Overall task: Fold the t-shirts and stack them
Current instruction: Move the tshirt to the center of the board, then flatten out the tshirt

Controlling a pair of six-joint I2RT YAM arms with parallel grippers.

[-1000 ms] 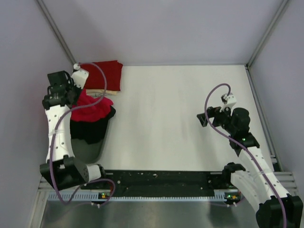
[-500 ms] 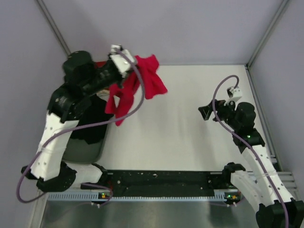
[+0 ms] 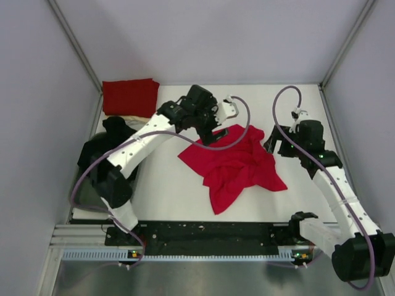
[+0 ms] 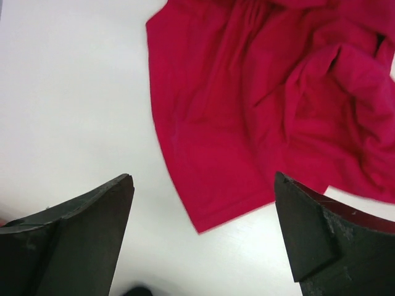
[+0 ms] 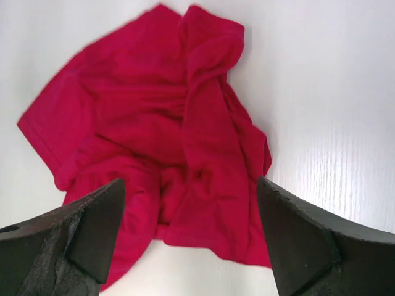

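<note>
Top external: red shirt (image 3: pixel 237 163) lies crumpled; left gripper (image 4: pixel 202 182) and right gripper (image 5: pixel 190 185) gape wide, empty. Best to pinch opposite edges, spreading it flat.

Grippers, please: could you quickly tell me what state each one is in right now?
Left gripper: open, fingers wide apart, holding nothing, above the crumpled red t-shirt.
Right gripper: open, holding nothing, over the same shirt.

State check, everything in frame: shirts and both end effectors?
crumpled red t-shirt: unfolded, bunched, lying loose, not held
folded red t-shirt: folded flat, far-left corner
left end effector: open, empty, above the crumpled shirt's edge
right end effector: open, empty, above the same shirt
</note>
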